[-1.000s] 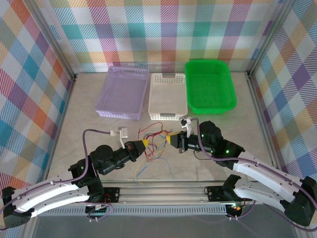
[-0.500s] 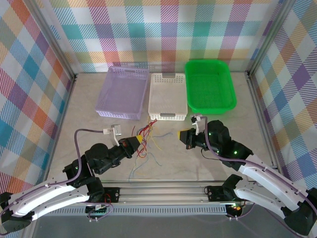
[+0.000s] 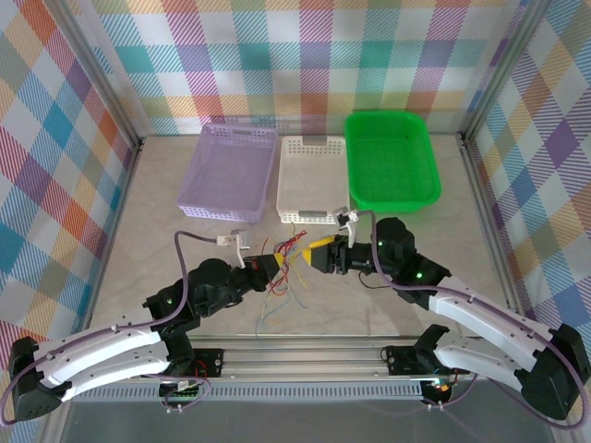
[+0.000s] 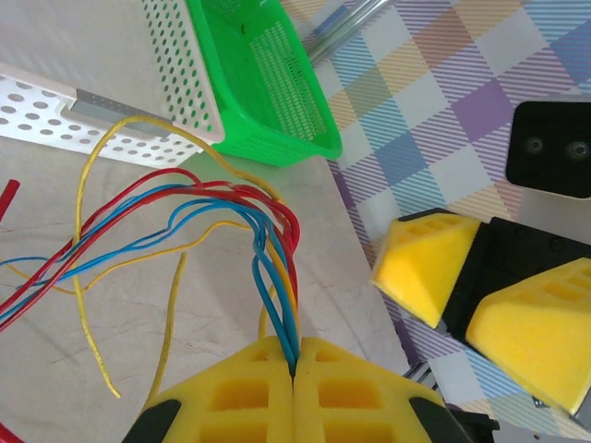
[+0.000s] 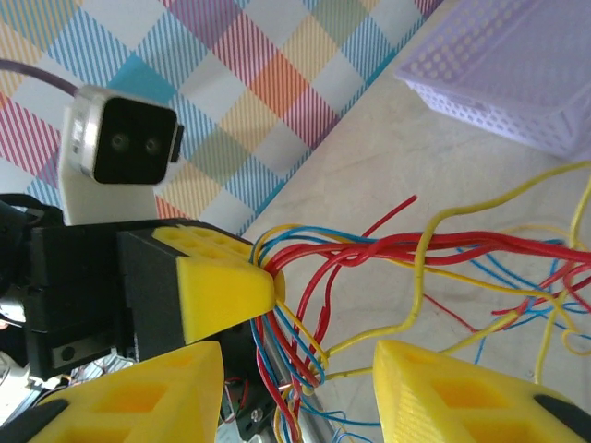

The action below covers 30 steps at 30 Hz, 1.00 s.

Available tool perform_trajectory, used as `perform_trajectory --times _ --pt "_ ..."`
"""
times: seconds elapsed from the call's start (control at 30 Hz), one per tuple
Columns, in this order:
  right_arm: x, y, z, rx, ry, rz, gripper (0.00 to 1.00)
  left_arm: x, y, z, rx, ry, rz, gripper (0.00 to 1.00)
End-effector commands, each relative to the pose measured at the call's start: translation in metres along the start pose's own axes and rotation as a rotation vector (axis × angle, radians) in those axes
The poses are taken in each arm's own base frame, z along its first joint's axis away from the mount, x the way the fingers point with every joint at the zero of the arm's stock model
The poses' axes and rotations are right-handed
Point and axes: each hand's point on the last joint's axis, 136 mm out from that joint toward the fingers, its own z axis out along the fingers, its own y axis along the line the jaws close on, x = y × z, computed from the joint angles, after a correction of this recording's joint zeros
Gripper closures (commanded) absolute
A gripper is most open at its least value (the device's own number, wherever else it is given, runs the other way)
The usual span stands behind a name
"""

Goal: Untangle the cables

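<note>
Between the pads of my L gripper (image 4: 294, 355) sits a pinched bunch of cables (image 4: 268, 231). The jaws are closed tight on blue, red and yellow strands, which fan out from the tips toward the white basket (image 4: 111, 101). R gripper (image 5: 295, 369) is about half open w/ nothing clamped. It faces the L one at close range and strands run near its gap, but I can't tell if any touch a pad. Handling, as I judge it: these wires are v. light, limp and thin, prob. slick, so they'll slip thru a loose pinch and drag their neighbours if yanked. Best hold for the R is one strand only, just beyond the L pinch where the reds peel away from the blues, then a slow pull sideways. L wrist cam shows exactly which colours are trapped and how far apart the R pads stand. R wrist cam shows a yellow loop crossing over the reds. Top cam alone gives the layout: both grippers mid-table (image 3: 166, 231), just in front of the white basket, w/ loose ends trailing toward the near edge.
</note>
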Motion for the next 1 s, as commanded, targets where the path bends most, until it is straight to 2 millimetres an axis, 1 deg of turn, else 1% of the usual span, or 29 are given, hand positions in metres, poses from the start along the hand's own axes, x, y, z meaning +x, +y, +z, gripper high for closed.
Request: perform_trajectory --times 0.0,0.1,0.23,0.47,0.57,0.7,0.8,0.97 --pt "0.003 0.003 0.008 -0.044 0.003 -0.002 0.54 -0.028 -0.036 -0.003 0.113 -0.074 -0.03 1.0" --pt "0.007 -0.008 0.011 -0.004 0.008 0.008 0.53 -0.028 -0.04 -0.001 0.121 -0.073 -0.032 1.0" --pt "0.008 -0.016 0.015 0.021 0.008 0.019 0.53 -0.029 -0.042 0.002 0.124 -0.071 -0.033 1.0" --pt "0.003 -0.02 0.02 0.03 -0.021 0.03 0.53 -0.024 -0.041 0.008 0.129 -0.056 -0.048 1.0" --pt "-0.001 -0.023 0.019 0.048 -0.041 0.029 0.57 -0.024 -0.041 0.007 0.132 -0.058 -0.05 1.0" --pt "-0.006 -0.026 0.019 0.069 -0.072 0.034 0.68 -0.024 -0.041 0.006 0.134 -0.059 -0.057 1.0" --pt "-0.009 -0.029 0.018 0.085 -0.092 0.039 0.73 -0.023 -0.04 0.005 0.137 -0.059 -0.061 1.0" --pt "-0.007 -0.034 0.016 0.111 -0.087 0.039 0.88 -0.024 -0.036 0.001 0.132 -0.068 -0.063 1.0"
